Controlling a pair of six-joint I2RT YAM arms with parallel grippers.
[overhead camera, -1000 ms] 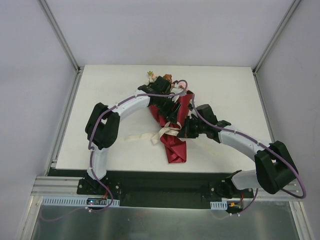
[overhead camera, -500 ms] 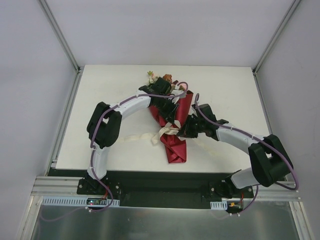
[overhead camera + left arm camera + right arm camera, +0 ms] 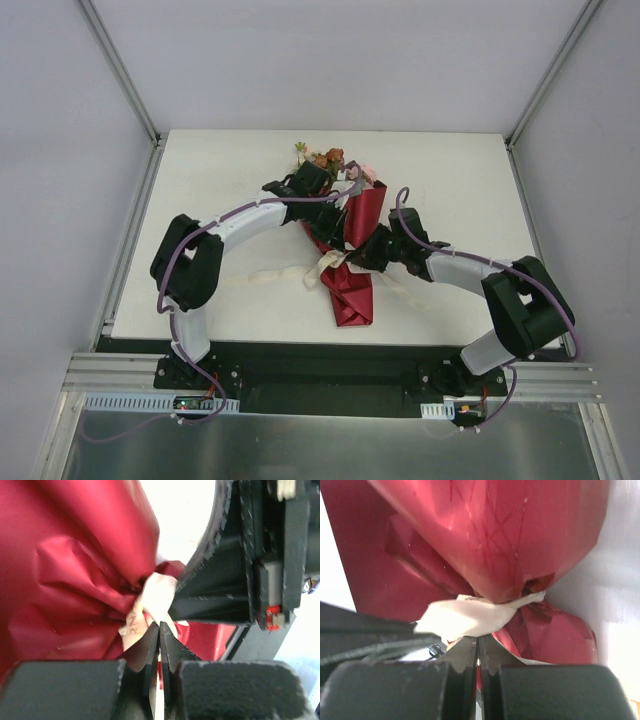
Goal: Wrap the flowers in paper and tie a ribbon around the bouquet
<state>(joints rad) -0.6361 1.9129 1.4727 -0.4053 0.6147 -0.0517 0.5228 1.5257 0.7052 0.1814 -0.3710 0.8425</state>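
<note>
Both sets of my jaws are pinched shut on the ribbon (image 3: 470, 615), right at the bouquet's (image 3: 352, 290) waist: left jaws from its left, right jaws from its right. It lies on the worktop (image 3: 220, 180), long axis near-to-far, flowers (image 3: 325, 158) far end, so I'd guess any tightening pull goes sideways. The knot's hard to make out, since the paper (image 3: 75, 580) bunches over it.

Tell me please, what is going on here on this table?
Two robot arms are tying up wrapped flowers. These lie on the table, already rolled in the dark red paper. A cream ribbon is drawn tight around the paper's narrow waist. The left gripper and the right gripper are both shut, and each appears to pinch the ribbon close to that waist. A loose ribbon end trails toward the left arm's side.
</note>
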